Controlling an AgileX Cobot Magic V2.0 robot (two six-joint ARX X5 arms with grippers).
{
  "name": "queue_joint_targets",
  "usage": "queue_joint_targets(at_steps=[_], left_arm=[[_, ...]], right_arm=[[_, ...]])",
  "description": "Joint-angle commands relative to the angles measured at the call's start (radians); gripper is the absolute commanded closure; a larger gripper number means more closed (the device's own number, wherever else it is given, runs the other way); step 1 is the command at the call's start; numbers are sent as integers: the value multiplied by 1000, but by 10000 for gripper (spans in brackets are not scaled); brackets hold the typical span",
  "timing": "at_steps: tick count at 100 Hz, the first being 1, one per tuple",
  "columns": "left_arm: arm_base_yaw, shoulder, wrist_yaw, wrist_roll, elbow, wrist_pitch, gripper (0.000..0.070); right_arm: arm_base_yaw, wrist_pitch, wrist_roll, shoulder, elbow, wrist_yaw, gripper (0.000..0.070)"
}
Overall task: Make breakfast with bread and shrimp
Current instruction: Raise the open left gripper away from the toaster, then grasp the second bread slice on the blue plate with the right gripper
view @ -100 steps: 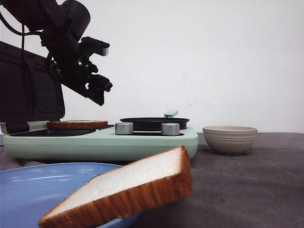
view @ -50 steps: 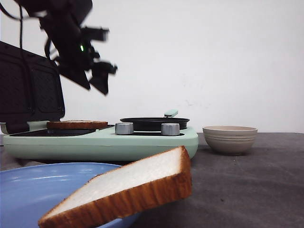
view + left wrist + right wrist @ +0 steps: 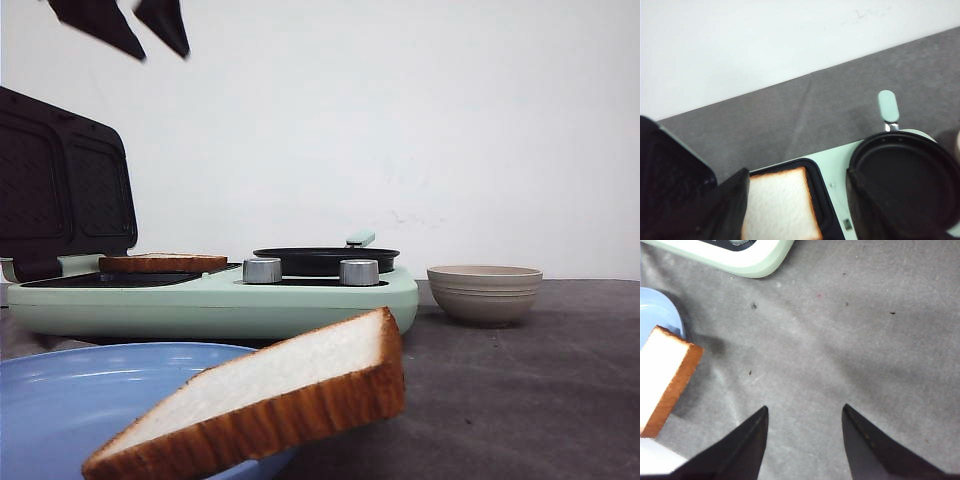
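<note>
One slice of bread (image 3: 162,263) lies flat in the sandwich tray of the mint-green breakfast maker (image 3: 210,300); in the left wrist view this bread (image 3: 782,205) shows between the fingers, well below them. My left gripper (image 3: 163,50) is high above it, open and empty, with only its fingertips in the front view; the left wrist view shows the same gripper (image 3: 797,171). A second slice (image 3: 270,400) leans on the rim of a blue plate (image 3: 70,400). My right gripper (image 3: 805,406) is open over bare table beside that slice (image 3: 665,375). The shrimp is out of view.
The maker's dark lid (image 3: 60,190) stands open at the left. A black round pan (image 3: 325,260) sits on its right half, with two silver knobs (image 3: 261,270) in front. A beige ribbed bowl (image 3: 484,292) stands to the right on the grey table; its inside is hidden.
My left gripper has risen from just above the bread in the tray to the top edge of the front view. The bread, plate and bowl have not moved.
</note>
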Motion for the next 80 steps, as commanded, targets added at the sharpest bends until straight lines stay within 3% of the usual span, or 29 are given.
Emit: queue_joint_targets(at_steps=[1,14,35,47,61,80], left_arm=[[1,-16,5,-11,23,-18,388],[21,-72,15,-38,10,-68,388],[55,-189,83,-63,-96,-57,387],[68,-281,83,-74,-192,-39,387],[80,-399,83,-73,-307,-14,387],[100,-562,83,-78,-451,23,387]], right_arm=[[5,6,26,5,15,-4,416],[5,6,50,6,14,-32,416],[5,52,133,6,-12,-173,416],[6,158,221,6,-92,-299,416],[42,336,386,6,-215,-460,416],[170,529,557,7,-340,-470,416]])
